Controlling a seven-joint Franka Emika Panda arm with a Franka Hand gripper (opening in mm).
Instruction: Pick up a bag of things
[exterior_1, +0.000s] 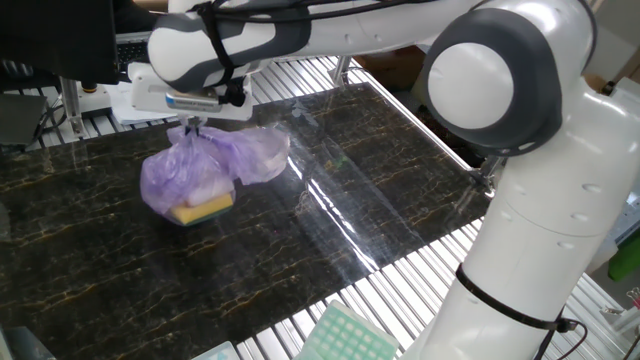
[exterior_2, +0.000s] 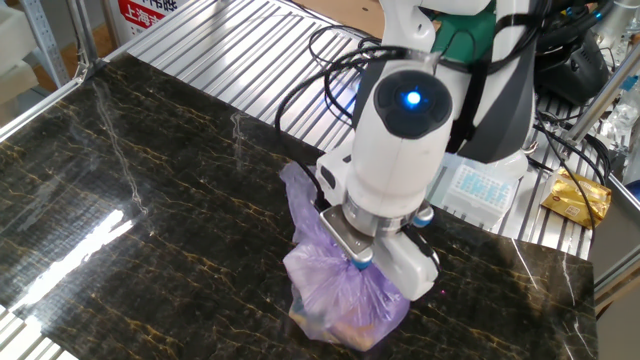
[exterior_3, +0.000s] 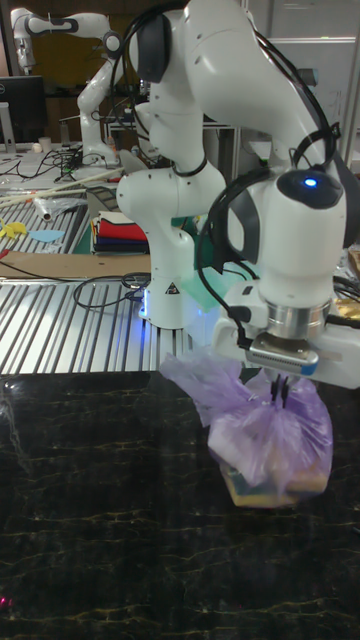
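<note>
Pincer (exterior_1: 192, 128) pinching gathered top of purple bag of things (exterior_1: 200, 177); bag hanging below it over dark marble tabletop (exterior_1: 330, 215), yellow block showing at bottom; contact with tabletop unclear

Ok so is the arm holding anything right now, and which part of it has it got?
Yes. The gripper is shut on the purple bag, pinching the gathered plastic at its top, with the bag's contents hanging below.
</note>
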